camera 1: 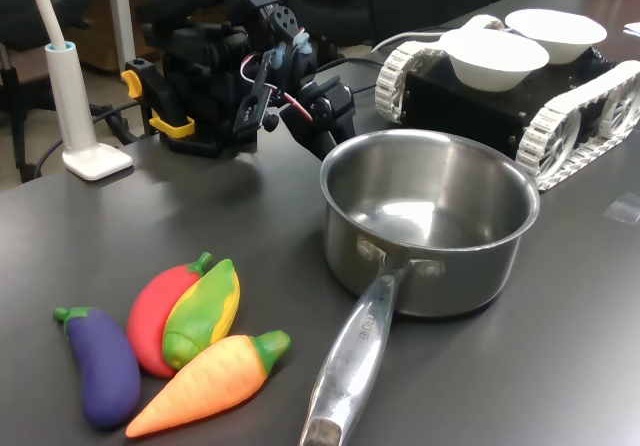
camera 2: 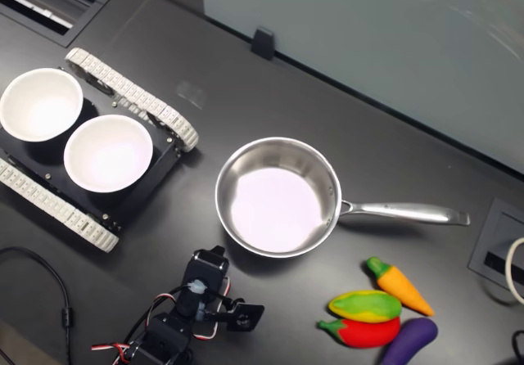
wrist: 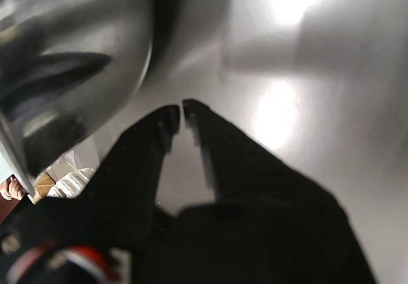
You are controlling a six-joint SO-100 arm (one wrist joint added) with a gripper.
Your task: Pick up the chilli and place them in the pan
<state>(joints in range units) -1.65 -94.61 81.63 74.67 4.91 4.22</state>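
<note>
1 chilli (camera 1: pixel 155 311), 1 pan (camera 1: pixel 430 228), 2 bowls (camera 1: pixel 495 54); tool (wrist: pixel 182 109) pressed together, w/ nothing held

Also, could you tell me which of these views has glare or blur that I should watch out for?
The wrist view is soft: the pincer and pan wall beside it are blurred, with bright glare patches on the table. The second exterior view washes out the pan's floor. The first exterior view is sharp, chilli clear.
</note>
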